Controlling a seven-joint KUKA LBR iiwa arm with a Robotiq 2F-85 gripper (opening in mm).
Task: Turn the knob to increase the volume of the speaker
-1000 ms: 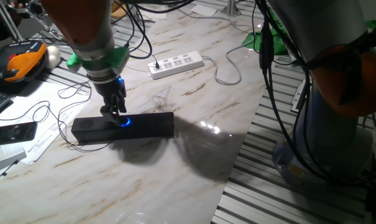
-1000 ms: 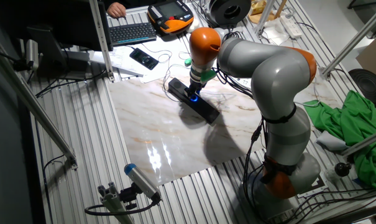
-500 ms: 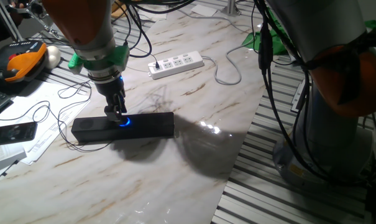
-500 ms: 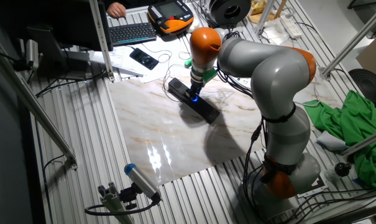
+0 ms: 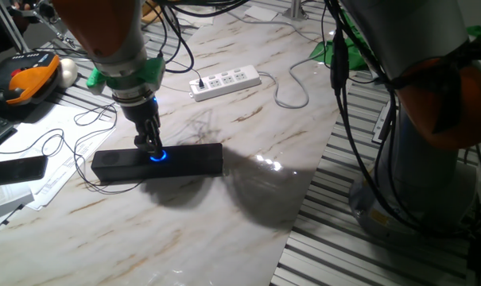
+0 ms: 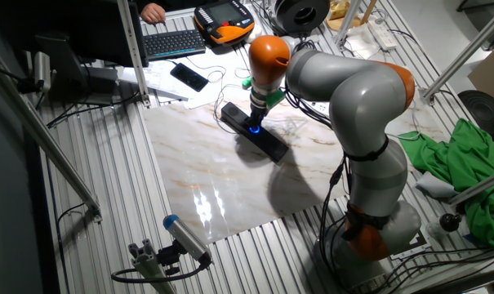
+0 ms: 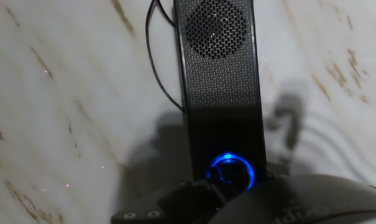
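Marbled desk [image 5: 248,151], bare except for a few items; gripper [image 5: 152,148] is set down vertically on the knob [image 5: 157,155], fingertips at or just beside the blue ring. Whether the knob is actually clamped cannot be told: in the hand view the gripper body blocks the contact and only the glowing ring [image 7: 231,171] is seen at the lower edge.

The knob is seated mid-length in the speaker [image 5: 184,159], which lies flat on the desk, long axis roughly across one fixed view. A thin cable [image 7: 155,59] is seen leaving the speaker beside its grille end.

Handling, as judged:
- knob is small, rigid, likely smooth-rimmed; slip under the pads is to be expected, so a hold on opposite sides of the rim, centred on its axis, is called for.
- the speaker looks light and is not fixed down; off-axis torque could swing the whole bar on the polished desk.
- mesh grille should not be pressed.

Beyond the speaker, away from the camera in one fixed view, a white power strip [image 5: 226,81] is seen, well apart. A flat black smartphone [image 5: 16,168] lies on papers off the speaker's far end.
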